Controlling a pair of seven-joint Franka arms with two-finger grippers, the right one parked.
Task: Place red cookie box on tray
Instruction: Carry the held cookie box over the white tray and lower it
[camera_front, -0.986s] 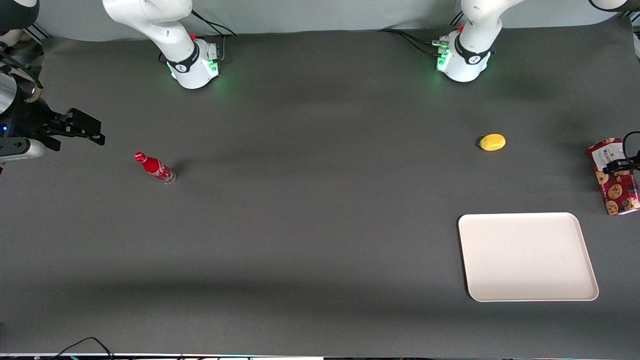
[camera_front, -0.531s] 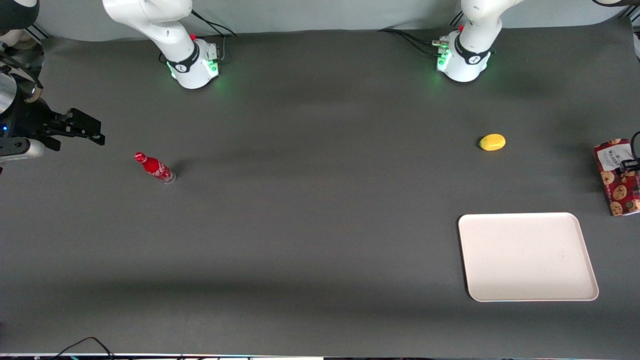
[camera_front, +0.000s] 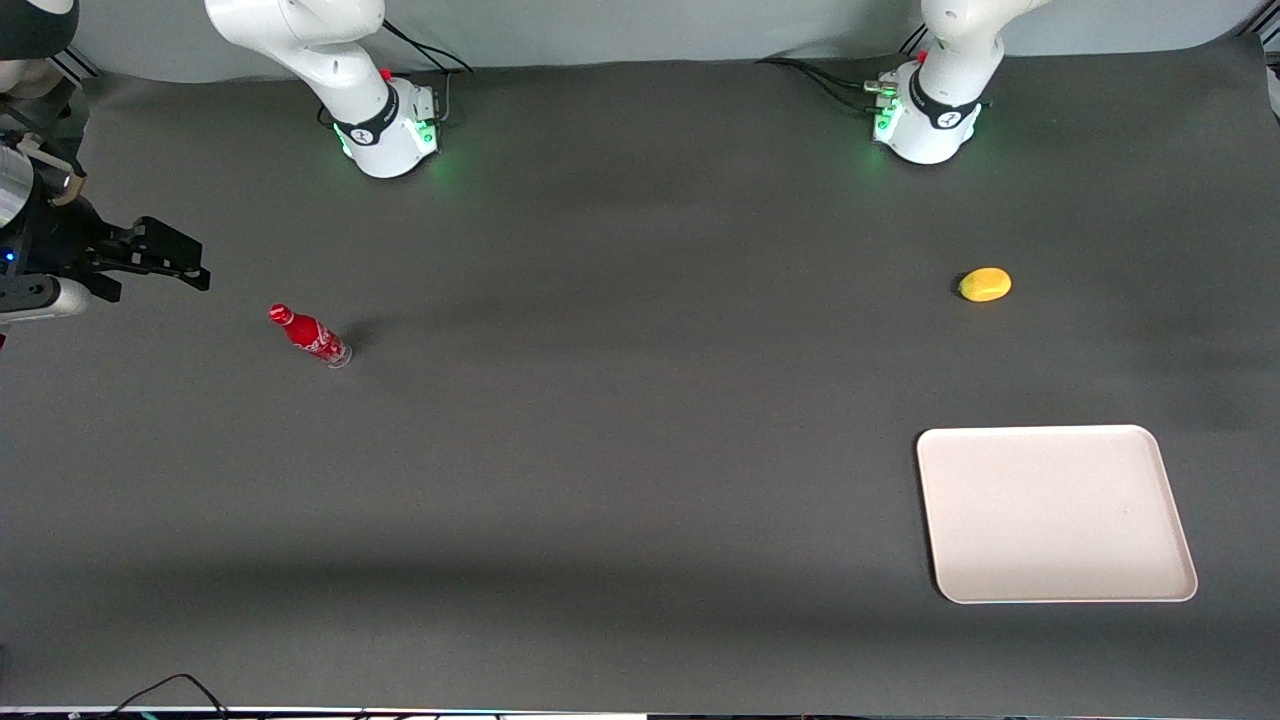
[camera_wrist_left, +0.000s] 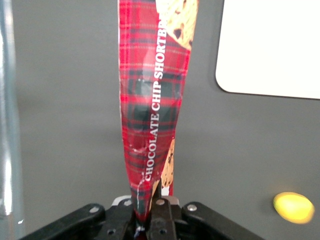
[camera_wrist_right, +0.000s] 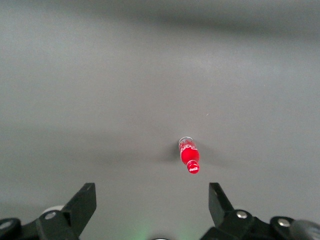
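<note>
The bench (camera_front: 620, 450) carries the tray (camera_front: 1055, 515), bare, near the working arm's end. The red cookie box (camera_wrist_left: 152, 110) hangs lifted above the bench, pinched in the claw (camera_wrist_left: 147, 212). Carrying over and setting down remain, I judge.

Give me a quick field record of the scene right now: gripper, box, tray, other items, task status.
gripper: left arm's gripper, out of the front view, shut on the box's end
red cookie box: held off the table, hanging from the gripper, seen only in the left wrist view
tray: bare, on the table; its corner shows beside the box
lemon: on the table, farther from the front camera than the tray
red soda bottle: toward the parked arm's end
status: box lifted, not yet on tray
</note>
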